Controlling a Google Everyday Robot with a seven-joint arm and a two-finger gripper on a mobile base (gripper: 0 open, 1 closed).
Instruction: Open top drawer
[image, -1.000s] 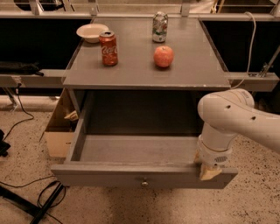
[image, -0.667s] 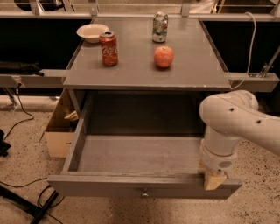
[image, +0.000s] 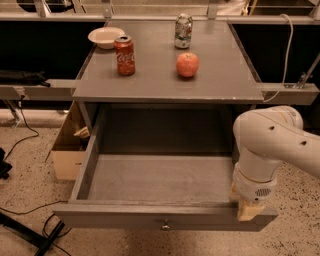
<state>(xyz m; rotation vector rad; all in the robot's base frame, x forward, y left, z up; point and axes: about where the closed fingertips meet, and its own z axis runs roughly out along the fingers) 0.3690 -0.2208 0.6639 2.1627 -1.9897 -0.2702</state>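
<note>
Though its grip cannot be told, gripper (image: 250, 212): on the drawer front's right end.
top drawer (image: 115, 216): pulled wide out.

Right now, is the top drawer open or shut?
Open: the top drawer is pulled far out, its bare floor showing. The gripper sits at its front rim.

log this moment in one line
top drawer: open | claw: on its front right rim | cabinet top: cola can, apple, bowl
</note>
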